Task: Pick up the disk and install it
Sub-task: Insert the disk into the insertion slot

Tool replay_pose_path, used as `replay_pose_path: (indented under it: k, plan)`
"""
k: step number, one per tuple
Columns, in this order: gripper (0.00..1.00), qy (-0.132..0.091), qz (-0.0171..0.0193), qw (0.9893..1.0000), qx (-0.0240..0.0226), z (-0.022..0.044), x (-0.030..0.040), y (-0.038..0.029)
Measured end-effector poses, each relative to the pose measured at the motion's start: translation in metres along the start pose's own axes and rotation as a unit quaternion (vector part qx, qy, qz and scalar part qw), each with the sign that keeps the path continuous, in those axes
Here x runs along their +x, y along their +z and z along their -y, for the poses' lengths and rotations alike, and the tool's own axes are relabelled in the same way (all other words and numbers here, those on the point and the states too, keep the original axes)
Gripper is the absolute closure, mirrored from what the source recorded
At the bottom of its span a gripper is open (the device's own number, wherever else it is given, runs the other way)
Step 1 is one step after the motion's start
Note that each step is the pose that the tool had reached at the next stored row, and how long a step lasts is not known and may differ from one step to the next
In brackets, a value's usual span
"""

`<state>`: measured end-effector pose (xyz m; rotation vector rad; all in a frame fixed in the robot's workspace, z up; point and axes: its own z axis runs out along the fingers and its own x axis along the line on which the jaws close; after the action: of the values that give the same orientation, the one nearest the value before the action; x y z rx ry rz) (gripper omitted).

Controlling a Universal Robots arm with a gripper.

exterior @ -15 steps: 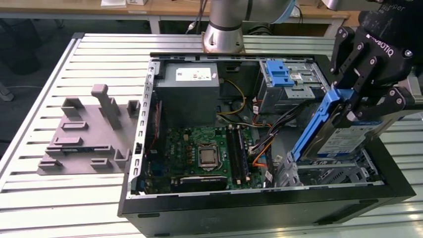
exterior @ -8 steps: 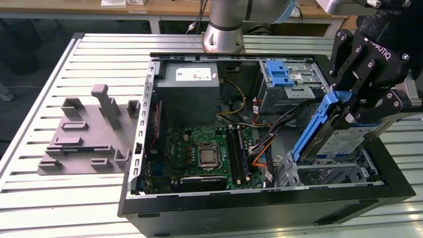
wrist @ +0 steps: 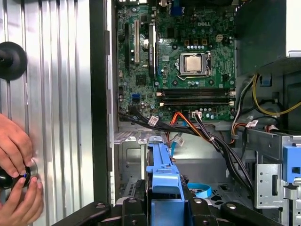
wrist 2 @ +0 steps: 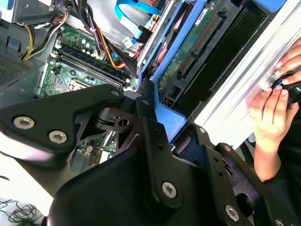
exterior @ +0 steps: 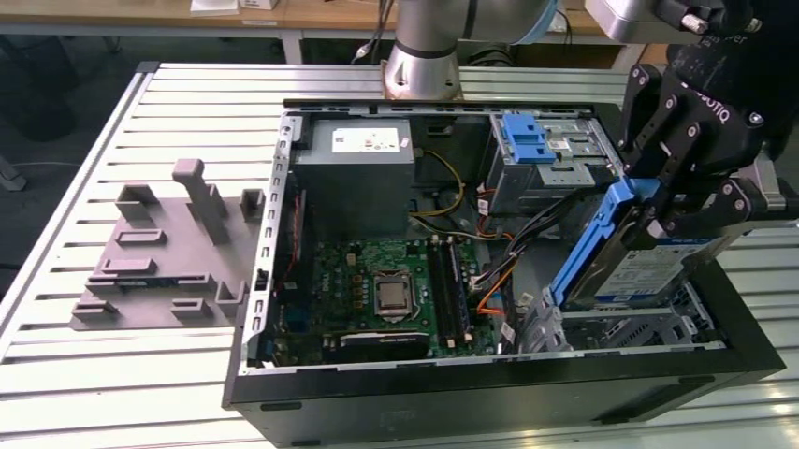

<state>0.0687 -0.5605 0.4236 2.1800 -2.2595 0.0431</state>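
We see the silver-grey robot arm (exterior: 422,58) standing upright at the back of the exterior view, its wrist (exterior: 643,19) reaching across to that view's right. The black claw (exterior: 656,217) points downward, slightly tilted. Its two fingers (exterior: 680,150) are clamped on the upper end of the flat silver hard drive (exterior: 631,271) with a blue plastic frame, one finger on either side, as both wrist views show (wrist 2: 162,113) (wrist: 164,207).

The exterior view looks down at a slant on the bench (exterior: 75,393), far enough to take in the whole computer case (exterior: 500,402) and my tool (exterior: 675,210). Both wrist views sit close behind my tool, facing into the case; they share the gripped disk (wrist: 163,181), motherboard (wrist: 188,61) and a person's hands (wrist: 14,150).
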Motion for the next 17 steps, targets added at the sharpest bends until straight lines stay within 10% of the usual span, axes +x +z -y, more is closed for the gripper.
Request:
replay_pose_path:
  k: [17]
  plan:
    - [0.64, 0.0, 0.0001, 1.0, -0.0051, 0.0, 0.0001, -0.0011]
